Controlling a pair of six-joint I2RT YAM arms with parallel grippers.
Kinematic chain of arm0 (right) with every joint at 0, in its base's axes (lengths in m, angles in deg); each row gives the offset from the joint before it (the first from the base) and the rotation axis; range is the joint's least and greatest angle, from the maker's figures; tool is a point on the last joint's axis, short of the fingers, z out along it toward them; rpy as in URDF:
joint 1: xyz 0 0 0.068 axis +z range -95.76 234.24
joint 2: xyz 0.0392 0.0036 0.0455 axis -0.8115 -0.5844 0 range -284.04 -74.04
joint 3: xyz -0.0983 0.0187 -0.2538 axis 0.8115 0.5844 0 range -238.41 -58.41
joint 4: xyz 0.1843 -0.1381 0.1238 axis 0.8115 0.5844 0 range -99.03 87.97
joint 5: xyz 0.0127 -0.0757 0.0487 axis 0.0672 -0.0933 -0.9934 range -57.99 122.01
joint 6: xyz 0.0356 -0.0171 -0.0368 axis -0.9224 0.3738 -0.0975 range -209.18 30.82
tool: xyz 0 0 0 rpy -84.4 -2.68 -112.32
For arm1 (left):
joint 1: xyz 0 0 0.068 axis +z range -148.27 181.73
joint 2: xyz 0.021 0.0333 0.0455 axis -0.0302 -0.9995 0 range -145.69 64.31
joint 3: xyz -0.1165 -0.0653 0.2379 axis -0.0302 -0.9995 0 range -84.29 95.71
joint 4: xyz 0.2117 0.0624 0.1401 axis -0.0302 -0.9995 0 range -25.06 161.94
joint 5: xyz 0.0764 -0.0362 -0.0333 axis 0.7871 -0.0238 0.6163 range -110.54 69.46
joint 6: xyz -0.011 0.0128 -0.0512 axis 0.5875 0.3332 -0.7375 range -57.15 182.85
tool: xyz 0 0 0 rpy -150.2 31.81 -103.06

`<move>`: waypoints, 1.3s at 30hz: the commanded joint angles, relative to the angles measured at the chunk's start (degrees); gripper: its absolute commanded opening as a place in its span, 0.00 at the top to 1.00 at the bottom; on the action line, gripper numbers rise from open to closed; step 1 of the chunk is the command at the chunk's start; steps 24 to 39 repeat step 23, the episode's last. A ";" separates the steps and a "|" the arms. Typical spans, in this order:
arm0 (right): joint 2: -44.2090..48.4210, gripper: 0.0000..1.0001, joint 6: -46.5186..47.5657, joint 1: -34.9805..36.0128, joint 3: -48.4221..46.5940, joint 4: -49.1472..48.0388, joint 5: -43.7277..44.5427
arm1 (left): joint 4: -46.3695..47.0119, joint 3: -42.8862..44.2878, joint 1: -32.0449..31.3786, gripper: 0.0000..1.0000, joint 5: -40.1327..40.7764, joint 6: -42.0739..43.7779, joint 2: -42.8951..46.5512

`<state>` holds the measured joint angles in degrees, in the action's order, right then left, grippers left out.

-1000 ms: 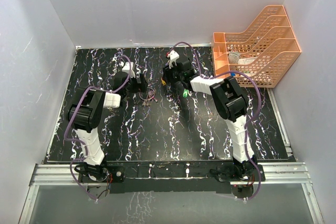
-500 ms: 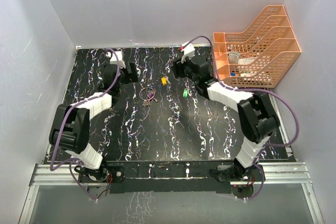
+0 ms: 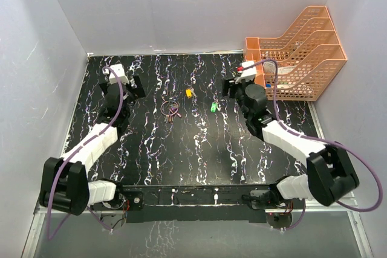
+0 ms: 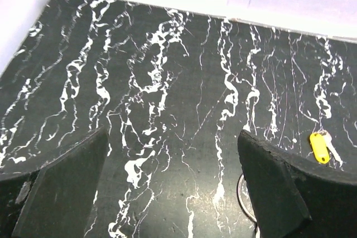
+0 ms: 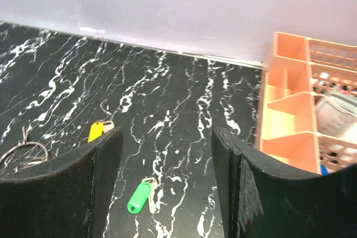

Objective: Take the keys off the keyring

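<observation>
Green key [image 3: 213, 107] (loose) near yellow key [image 3: 188, 93]

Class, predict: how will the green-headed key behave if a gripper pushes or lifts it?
The green-headed key lies flat on the table, so it probably slides rather than rolls. Its thin profile likely makes pinching awkward. Being so small, it is probably very light.

The left arm [image 3: 91, 143] and the right arm [image 3: 284, 137] look alike: smooth white shell links joined by bulky black joint housings, each on a black base. A thin lilac cable [image 3: 363, 176] loops loosely along each arm. A small white block [image 3: 246, 72] sits at each wrist. The fingers [image 4: 61, 188] are thick, matte black wedges with rough, slightly grainy faces.
</observation>
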<state>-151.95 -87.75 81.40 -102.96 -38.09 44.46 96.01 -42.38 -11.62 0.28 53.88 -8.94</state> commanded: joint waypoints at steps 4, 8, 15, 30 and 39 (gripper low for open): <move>11.49 0.35 0.19 -0.85 7.09 -9.95 11.65 | 2.56 -4.32 0.16 0.01 5.60 0.99 7.63; 15.02 0.34 0.60 -0.88 9.97 -11.60 14.19 | 3.33 -5.69 0.14 0.01 5.60 0.76 9.35; 18.54 0.33 1.63 -1.01 13.26 -13.88 17.37 | 1.16 -5.39 0.11 0.01 9.67 -0.40 9.77; 18.70 0.32 1.61 -0.97 13.89 -14.22 18.11 | 3.26 -7.06 0.14 0.01 9.68 0.34 11.12; 18.70 0.32 1.61 -0.97 13.89 -14.22 18.11 | 3.26 -7.06 0.14 0.01 9.68 0.34 11.12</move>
